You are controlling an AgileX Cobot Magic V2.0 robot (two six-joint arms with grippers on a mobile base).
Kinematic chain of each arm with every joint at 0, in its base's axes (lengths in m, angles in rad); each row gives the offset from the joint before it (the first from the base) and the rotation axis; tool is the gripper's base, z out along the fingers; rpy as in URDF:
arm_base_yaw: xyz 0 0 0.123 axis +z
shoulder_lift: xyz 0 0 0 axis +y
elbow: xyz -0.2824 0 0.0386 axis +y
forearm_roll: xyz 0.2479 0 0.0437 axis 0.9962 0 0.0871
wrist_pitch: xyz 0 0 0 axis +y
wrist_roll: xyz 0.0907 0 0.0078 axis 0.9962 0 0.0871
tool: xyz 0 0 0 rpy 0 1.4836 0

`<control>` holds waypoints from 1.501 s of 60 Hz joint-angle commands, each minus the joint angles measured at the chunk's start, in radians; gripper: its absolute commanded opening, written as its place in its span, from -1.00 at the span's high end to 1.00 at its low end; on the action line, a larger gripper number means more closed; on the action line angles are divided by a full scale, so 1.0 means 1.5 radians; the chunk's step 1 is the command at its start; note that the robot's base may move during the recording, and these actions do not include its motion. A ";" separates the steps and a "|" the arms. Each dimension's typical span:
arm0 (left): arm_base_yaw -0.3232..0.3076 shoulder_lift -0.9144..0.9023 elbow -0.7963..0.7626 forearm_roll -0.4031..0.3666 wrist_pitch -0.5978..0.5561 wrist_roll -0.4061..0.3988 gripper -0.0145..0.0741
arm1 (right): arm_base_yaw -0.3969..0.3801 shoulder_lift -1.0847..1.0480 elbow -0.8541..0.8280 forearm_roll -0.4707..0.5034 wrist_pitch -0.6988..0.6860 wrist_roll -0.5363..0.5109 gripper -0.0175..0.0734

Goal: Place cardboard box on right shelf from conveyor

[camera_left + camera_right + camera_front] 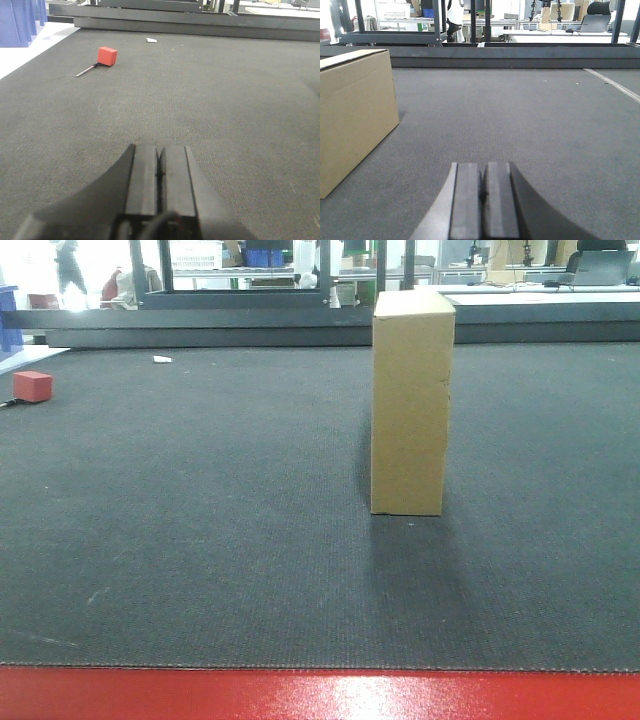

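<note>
A tall, plain tan cardboard box point(412, 402) stands upright on the dark-grey conveyor point(200, 500), right of centre in the front view. In the right wrist view the cardboard box point(355, 112) fills the left edge, off to the left of my right gripper point(483, 167), which is shut with nothing between its fingers. My left gripper point(159, 150) is shut and empty too, hovering low over bare conveyor point(225, 100); the box does not show in that view. Neither gripper touches the box. The right shelf is out of view.
A small red block point(32, 386) with a thin rod point(86, 71) lies at the belt's far left. The belt's glossy red front edge point(320, 695) runs along the bottom. A dark metal frame point(240, 300) and workbenches stand behind. Blue bins point(20, 20) sit at far left.
</note>
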 commanded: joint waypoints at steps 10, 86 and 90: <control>-0.005 -0.009 0.006 -0.004 -0.057 0.000 0.94 | -0.001 -0.013 -0.003 -0.005 -0.054 -0.001 0.49; -0.005 -0.009 0.006 -0.004 -0.057 0.000 0.94 | 0.046 0.303 -0.386 0.047 -0.031 0.005 -0.64; -0.005 -0.009 0.006 -0.004 -0.057 0.000 0.93 | 0.073 0.361 -0.408 0.047 -0.032 0.005 -0.75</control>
